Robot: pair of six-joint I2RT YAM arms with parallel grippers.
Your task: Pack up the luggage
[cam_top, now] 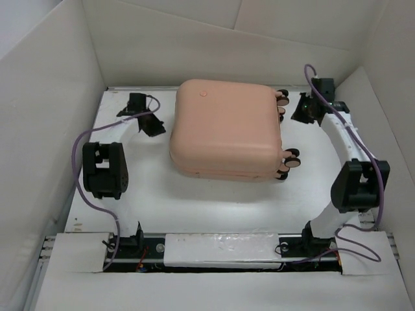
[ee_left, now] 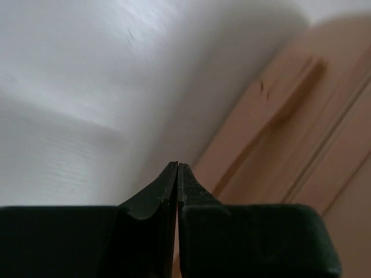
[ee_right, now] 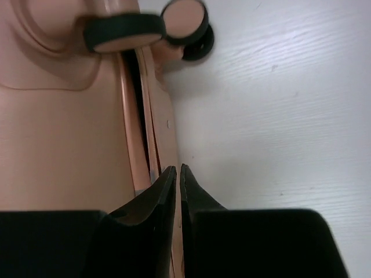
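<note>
Overhead view: a white table (cam_top: 149, 194) enclosed on the left, far and right sides by plain white walls (cam_top: 52, 97). The wrist views show a faint wood grain on the tabletop. A peach-pink suitcase (cam_top: 224, 126) lies flat and closed on the far middle of the table. A small round button (cam_top: 203, 94) is on its upper shell, and its wheels (cam_top: 290, 160) face right. The left gripper (ee_left: 177, 169) sits just beside the suitcase's left side, its fingers pressed together on nothing. The right gripper (ee_right: 177, 171) is raised at the wheeled end, near the seam between the two shells, its fingers likewise together and empty. Whether either gripper touches the shell cannot be told. Purple cables (cam_top: 78, 155) loop along both arms, which rise from a rail (cam_top: 214, 246) at the near edge.
</note>
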